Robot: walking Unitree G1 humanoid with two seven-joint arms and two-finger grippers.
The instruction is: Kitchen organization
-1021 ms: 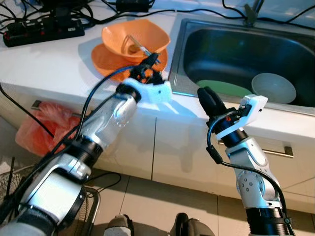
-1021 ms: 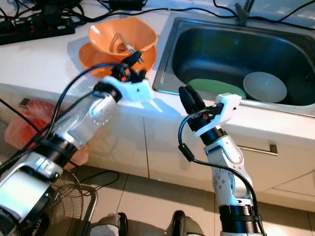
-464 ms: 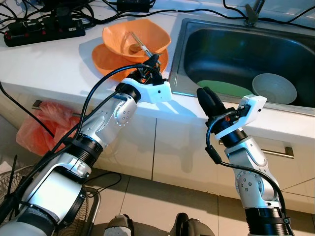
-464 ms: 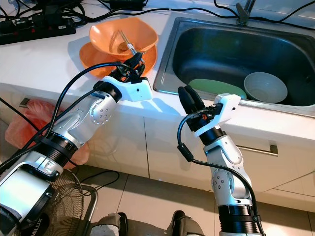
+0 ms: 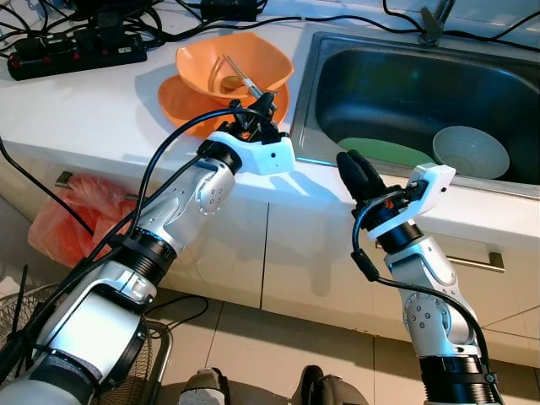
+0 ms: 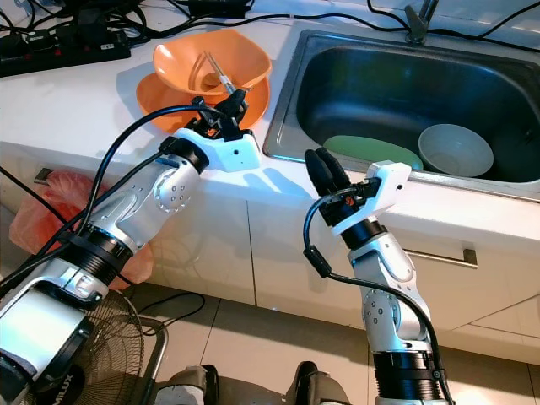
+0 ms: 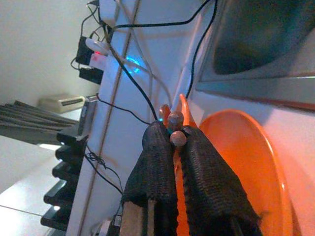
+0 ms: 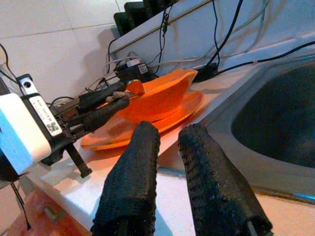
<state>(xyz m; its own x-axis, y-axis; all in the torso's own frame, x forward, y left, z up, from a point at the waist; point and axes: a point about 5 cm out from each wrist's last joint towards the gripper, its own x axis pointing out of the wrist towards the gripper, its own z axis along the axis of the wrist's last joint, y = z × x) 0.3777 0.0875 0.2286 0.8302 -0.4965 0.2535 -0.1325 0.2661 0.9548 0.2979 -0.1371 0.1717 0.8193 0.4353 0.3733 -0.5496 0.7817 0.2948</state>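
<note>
My left hand [image 5: 263, 103] is clenched on the chopsticks [image 5: 239, 76], which lean in the orange bowl [image 5: 232, 61] just ahead. My right hand [image 5: 357, 173] hangs released by the sink [image 5: 304, 93].

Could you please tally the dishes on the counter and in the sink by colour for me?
Orange: 2, a bowl stacked on a plate on the counter beside the sink.
Green: 1, a plate in the sink.
Pale grey: 1, a bowl in the sink.
Total: 4 dishes.
</note>
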